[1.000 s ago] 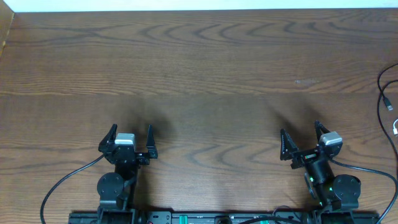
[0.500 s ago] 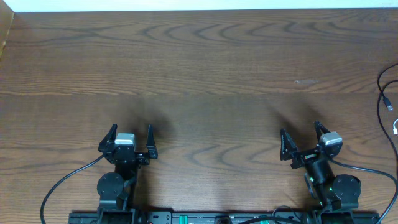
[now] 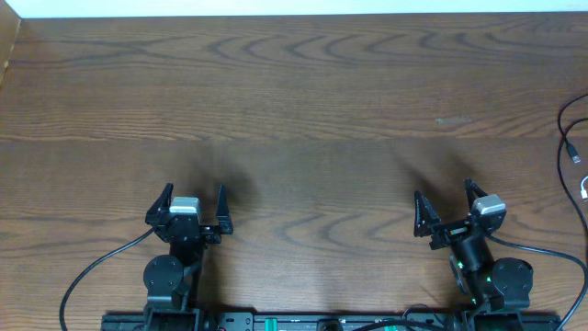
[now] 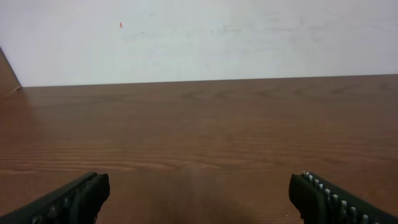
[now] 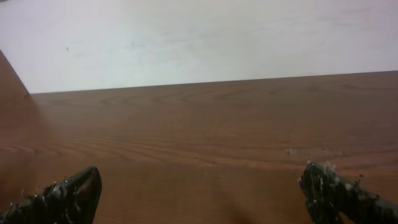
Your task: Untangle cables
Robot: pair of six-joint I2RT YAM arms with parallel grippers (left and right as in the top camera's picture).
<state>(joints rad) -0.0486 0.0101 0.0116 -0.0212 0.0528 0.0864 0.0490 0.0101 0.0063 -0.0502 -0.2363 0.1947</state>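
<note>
At the far right edge of the overhead view lie the cables: a thin black cord (image 3: 562, 129) curving in from the edge with a small plug end (image 3: 575, 159), and a white one (image 3: 584, 191) just below it. My left gripper (image 3: 193, 199) rests open near the front left of the table. My right gripper (image 3: 444, 204) is open near the front right, well short of the cables. Neither wrist view shows any cable; each shows only bare wood between its fingertips (image 4: 81, 193) (image 5: 74, 190).
The brown wooden table (image 3: 294, 110) stretches back to a white wall. Thick black arm wires (image 3: 92, 271) loop at the front edge beside each arm base. A faint pale mark (image 3: 452, 120) sits on the wood at right of centre.
</note>
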